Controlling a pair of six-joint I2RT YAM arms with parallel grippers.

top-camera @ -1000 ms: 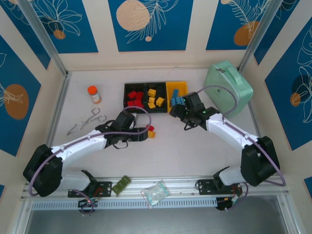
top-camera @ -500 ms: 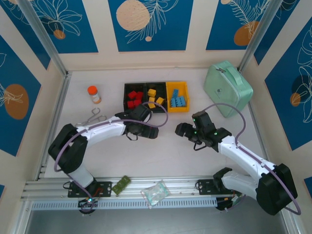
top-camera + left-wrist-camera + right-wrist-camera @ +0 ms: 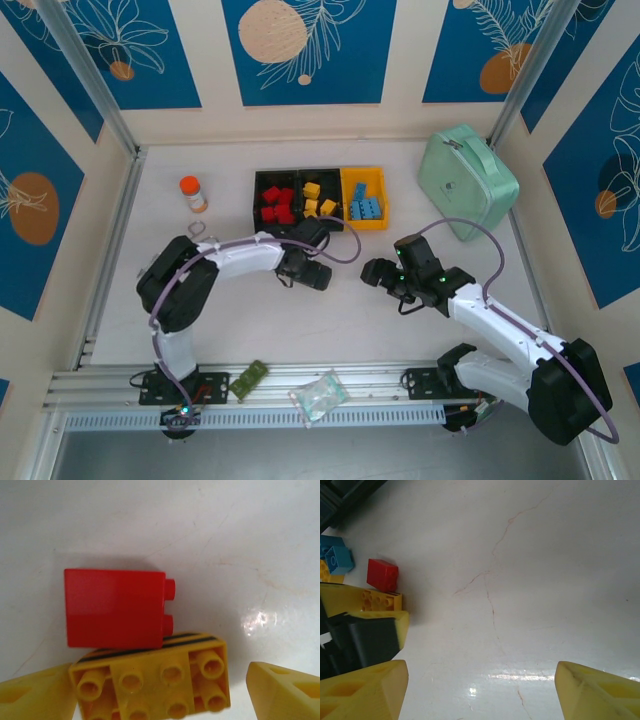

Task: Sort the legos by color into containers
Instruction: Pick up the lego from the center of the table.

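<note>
Yellow studded plastic brick (image 3: 155, 680) against glossy red brick (image 3: 115, 607)
Left fingers (image 3: 35, 692) straddle the yellow, wide; right fingers (image 3: 362, 687) wide over cracked surface (image 3: 520, 580).

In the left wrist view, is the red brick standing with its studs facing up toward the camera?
No: the red brick lies on its side, its two studs pointing toward the right edge of the view.

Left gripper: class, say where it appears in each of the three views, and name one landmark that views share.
Top external: the left gripper sits mid-table, just in front of the bins.
Left wrist: its yellow fingers occupy the bottom corners, astride a yellow brick.
Right wrist: it is at the left edge, halfway down.
Shared landmark: the red brick beside that yellow brick, in both wrist views.
</note>
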